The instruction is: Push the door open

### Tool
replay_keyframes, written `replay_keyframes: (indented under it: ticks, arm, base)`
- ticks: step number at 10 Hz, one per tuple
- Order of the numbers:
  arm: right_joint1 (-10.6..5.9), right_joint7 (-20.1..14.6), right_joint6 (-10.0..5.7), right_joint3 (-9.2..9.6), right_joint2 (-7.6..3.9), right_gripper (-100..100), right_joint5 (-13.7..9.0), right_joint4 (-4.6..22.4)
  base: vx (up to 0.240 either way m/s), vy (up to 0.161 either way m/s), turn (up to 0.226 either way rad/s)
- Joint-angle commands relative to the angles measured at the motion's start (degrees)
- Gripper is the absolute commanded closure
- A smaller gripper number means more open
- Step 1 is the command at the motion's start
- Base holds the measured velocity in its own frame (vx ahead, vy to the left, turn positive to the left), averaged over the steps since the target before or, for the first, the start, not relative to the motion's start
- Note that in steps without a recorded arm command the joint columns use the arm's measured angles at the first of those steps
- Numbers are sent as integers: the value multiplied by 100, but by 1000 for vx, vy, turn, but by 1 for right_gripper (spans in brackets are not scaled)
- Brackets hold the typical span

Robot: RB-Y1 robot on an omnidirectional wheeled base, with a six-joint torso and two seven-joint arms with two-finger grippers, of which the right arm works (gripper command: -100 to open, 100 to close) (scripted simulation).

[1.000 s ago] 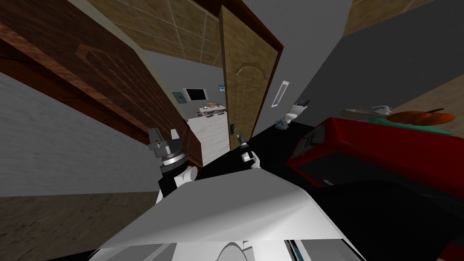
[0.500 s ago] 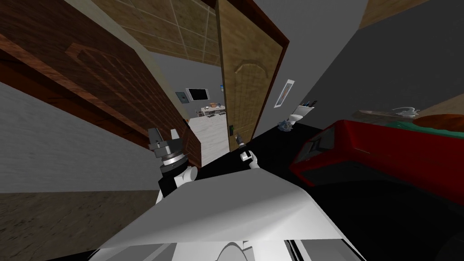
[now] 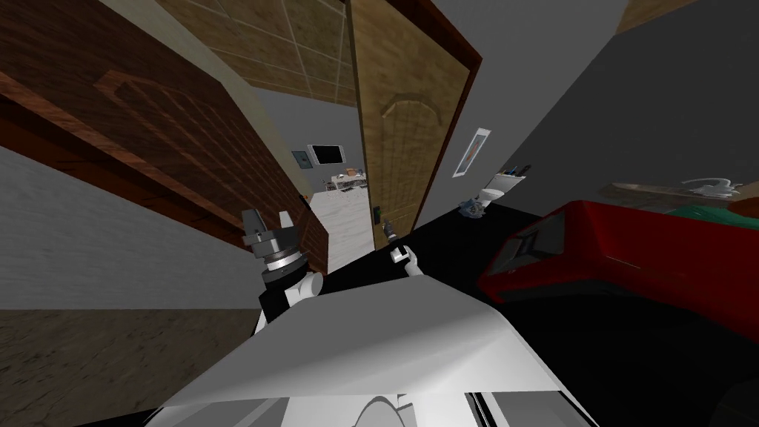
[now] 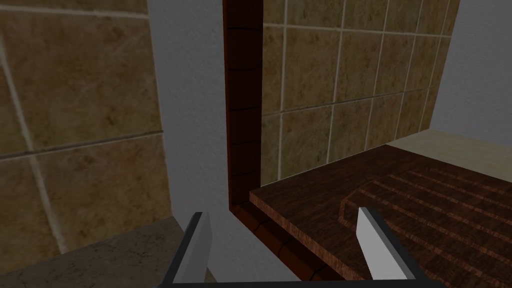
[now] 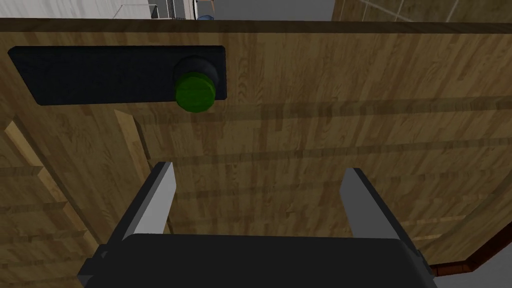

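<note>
Light brown panelled wooden door (image 3: 404, 126), upper centre, ajar; a pale-floored room (image 3: 348, 215) lies beyond the gap. Dark brown wooden door (image 3: 148, 133), upper left. Red box-like body (image 3: 630, 252), right. Right gripper (image 5: 255, 200), fingers apart, close to the light door's face near its round green knob (image 5: 195, 92). Left gripper (image 3: 264, 220), fingers apart, left of centre.

We are looking at a black floor (image 3: 445, 245) at centre right that is carrying a big red block (image 3: 630, 252) at the right, plus a small white fixture (image 3: 491, 196) with a grey-blue heap (image 3: 471, 210) just beside it.
</note>
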Motion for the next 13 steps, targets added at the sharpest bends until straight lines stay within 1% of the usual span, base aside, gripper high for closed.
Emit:
replay_keyframes:
  ticks: [1, 2, 3, 4, 6, 7, 8, 11, 13]
  arm:
    - [-95, -7, 67, 31, 8, -100, 21, 175]
    - [-152, -6, 96, 45, 21, -100, 34, 281]
    - [-257, -3, 147, 71, 46, -100, 56, 476]
    - [-307, -2, 173, 84, 58, -100, 67, 570]
    - [-459, 2, 248, 122, 104, -100, 101, 854]
    - [-434, -2, 186, 103, 89, -100, 87, 816]
    - [-458, 3, 170, 79, 36, -100, 85, 875]
    - [-482, 12, 132, 40, 10, -100, 79, 942]
    - [-502, 19, 99, 6, 26, -100, 73, 1000]
  base:
    - [69, -96, 75]
    - [66, -102, 61]
    - [74, -120, 88]
    - [80, -125, 82]
    - [104, -143, 77]
    - [47, -68, 29]
    - [101, -6, 26]
    - [172, 45, 21]
    - [196, 70, 26]
